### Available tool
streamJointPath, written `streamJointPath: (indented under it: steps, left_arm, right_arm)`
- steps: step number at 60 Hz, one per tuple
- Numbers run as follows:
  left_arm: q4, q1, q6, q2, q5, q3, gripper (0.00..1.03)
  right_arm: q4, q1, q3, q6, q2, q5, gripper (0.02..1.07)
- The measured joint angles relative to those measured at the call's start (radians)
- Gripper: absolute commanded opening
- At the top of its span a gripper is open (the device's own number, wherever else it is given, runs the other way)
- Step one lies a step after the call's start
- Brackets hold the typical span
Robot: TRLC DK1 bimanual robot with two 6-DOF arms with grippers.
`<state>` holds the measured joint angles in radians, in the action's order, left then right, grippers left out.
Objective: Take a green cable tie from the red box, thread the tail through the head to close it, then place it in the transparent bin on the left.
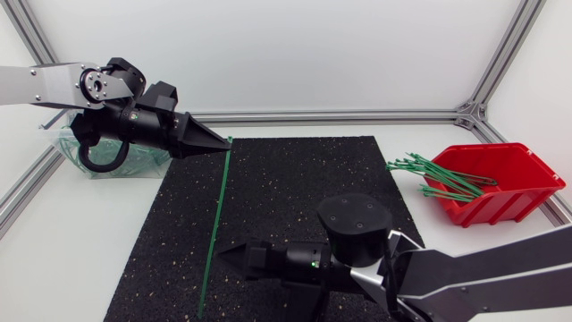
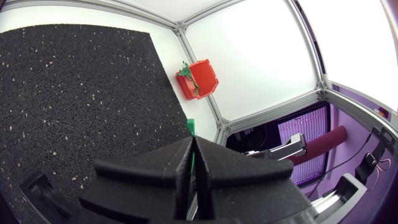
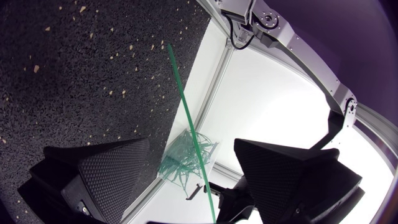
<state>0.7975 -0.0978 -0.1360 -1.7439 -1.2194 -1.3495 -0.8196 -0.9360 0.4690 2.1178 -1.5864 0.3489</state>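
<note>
Green cable tie (image 1: 216,224) across black mat (image 1: 295,179)

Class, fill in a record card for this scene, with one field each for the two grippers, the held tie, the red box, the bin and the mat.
left gripper: shut on one end of the green cable tie
right gripper: open, with the tie just beyond its fingertips
green cable tie: straight, not yet looped, stretched over the black mat
red box: at the table's right, with more green ties poking over its rim
transparent bin: at the left, behind the left arm, with green ties inside
</note>
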Motion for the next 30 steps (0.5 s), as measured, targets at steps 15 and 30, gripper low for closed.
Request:
streamJointPath:
  steps: [15,30]
  left_arm:
    - [0.01,-0.041,0.0,-0.024,0.0,-0.031,0.03]
    - [0.01,-0.054,0.0,-0.025,0.0,-0.034,0.03]
  right_arm:
    - [-0.132,-0.011,0.0,0.008,-0.058,0.053,1.0]
    - [-0.153,-0.035,-0.015,0.014,-0.084,0.119,0.99]
